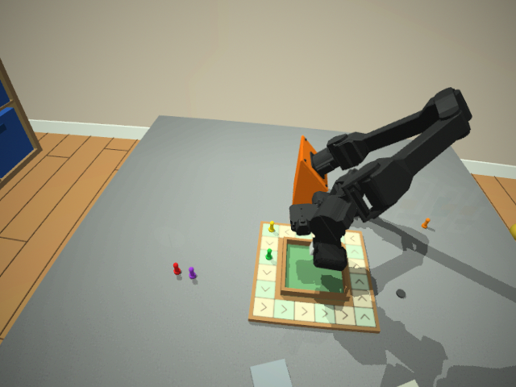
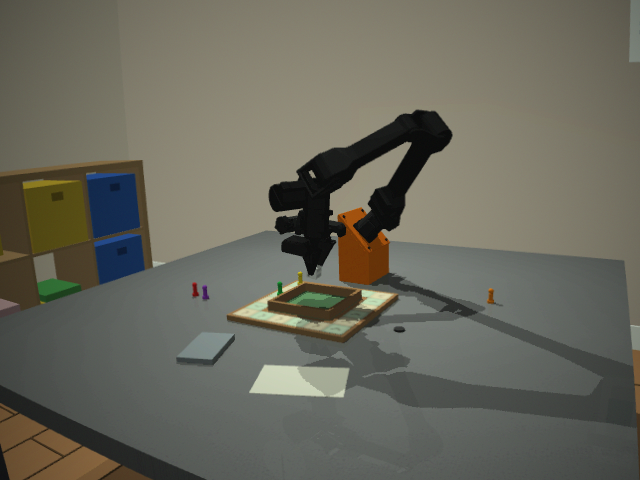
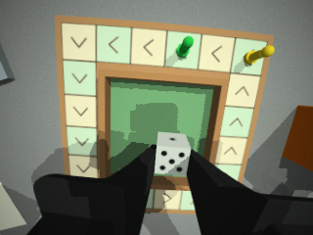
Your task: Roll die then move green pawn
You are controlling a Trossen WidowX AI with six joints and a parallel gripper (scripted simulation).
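Note:
My gripper (image 2: 314, 272) (image 3: 170, 150) is shut on the white die (image 2: 318, 271) (image 3: 172, 156) (image 1: 311, 249) and holds it above the green-floored tray (image 1: 283, 266) (image 2: 294, 311) (image 3: 103, 113). In the wrist view the die shows five pips on the face toward the camera and one pip on a narrower face. The green pawn (image 1: 268, 254) (image 2: 279, 288) (image 3: 185, 47) stands upright on a pale green square of the board (image 1: 314, 326) (image 2: 284, 329) (image 3: 60, 98), two squares past the corner square with the yellow pawn (image 1: 272, 226) (image 2: 299, 277) (image 3: 258, 55).
A red pawn (image 1: 176, 268) (image 2: 194, 289) and a purple pawn (image 1: 192, 272) (image 2: 205, 292) stand left of the board. An orange pawn (image 1: 425, 222) (image 2: 491, 296) and a dark disc (image 1: 400, 293) (image 2: 399, 329) are to its right. A grey-blue slab (image 2: 205, 347) and a pale sheet (image 2: 299, 380) lie in front.

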